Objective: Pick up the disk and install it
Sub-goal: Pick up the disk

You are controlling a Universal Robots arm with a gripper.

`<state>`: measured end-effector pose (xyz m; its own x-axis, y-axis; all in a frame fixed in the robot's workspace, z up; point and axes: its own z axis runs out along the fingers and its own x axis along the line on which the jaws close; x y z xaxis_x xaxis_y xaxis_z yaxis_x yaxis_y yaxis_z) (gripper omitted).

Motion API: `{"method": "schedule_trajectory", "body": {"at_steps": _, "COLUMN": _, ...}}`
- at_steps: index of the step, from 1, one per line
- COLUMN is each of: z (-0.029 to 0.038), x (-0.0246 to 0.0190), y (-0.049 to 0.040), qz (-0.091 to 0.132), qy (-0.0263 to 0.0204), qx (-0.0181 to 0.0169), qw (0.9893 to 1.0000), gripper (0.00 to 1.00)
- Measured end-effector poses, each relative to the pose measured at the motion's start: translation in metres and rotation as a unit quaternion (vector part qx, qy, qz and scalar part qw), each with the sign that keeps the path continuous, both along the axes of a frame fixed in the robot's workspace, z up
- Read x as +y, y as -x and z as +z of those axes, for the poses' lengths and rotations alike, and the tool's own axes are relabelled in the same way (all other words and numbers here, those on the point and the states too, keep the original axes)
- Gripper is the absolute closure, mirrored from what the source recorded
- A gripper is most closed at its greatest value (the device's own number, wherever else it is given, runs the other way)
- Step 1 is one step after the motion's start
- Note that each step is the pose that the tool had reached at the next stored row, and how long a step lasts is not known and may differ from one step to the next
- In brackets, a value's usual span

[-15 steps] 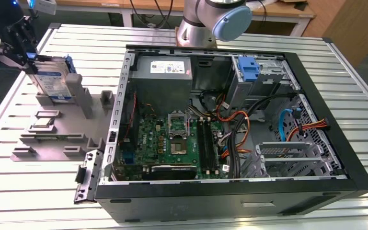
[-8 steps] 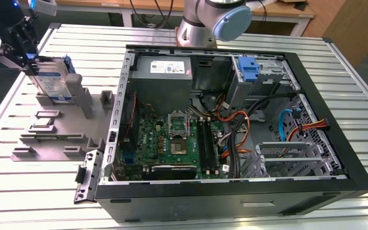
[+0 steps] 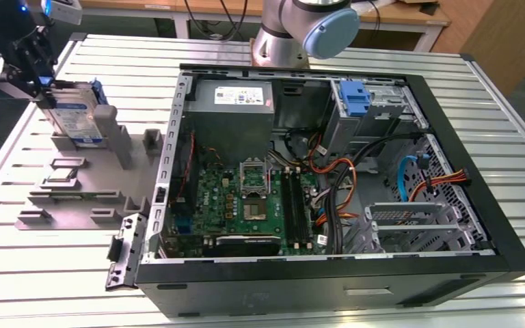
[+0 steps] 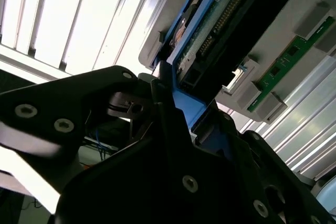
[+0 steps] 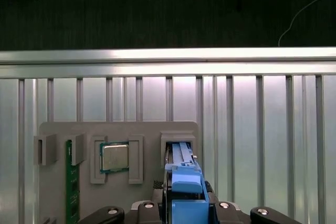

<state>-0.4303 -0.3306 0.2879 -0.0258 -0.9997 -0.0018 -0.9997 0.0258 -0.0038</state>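
Exterior view: the disk [image 3: 76,116] is stood upright in a grey fixture [image 3: 98,181] on the slatted bench [image 3: 25,273], to the exterior view's left of the open computer case [image 3: 272,297]; the end effector [image 3: 36,85] is part open, pinching the disk by its blue carrier at the upper edge. First wrist view: 1 processor [image 5: 114,157] and 1 memory stick [image 5: 69,182] are seated in neighbouring fixture slots beside the disk.
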Motion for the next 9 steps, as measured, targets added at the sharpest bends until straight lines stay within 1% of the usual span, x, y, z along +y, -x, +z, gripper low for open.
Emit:
{"method": "schedule_trajectory", "body": {"at_steps": 1, "z": -0.0001, "x": 0.0, "y": 0.0, "qz": 0.0, "qy": 0.0, "qx": -0.0001, "qw": 1.0, "gripper": 0.57}}
{"method": "schedule_trajectory", "body": {"at_steps": 2, "z": -0.0001, "x": 0.0, "y": 0.0, "qz": 0.0, "qy": 0.0, "qx": -0.0001, "qw": 1.0, "gripper": 0.64}}
{"method": "schedule_trajectory", "body": {"at_steps": 9, "z": -0.0002, "x": 0.0, "y": 0.0, "qz": 0.0, "qy": 0.0001, "qx": -0.0001, "qw": 1.0, "gripper": 0.64}}
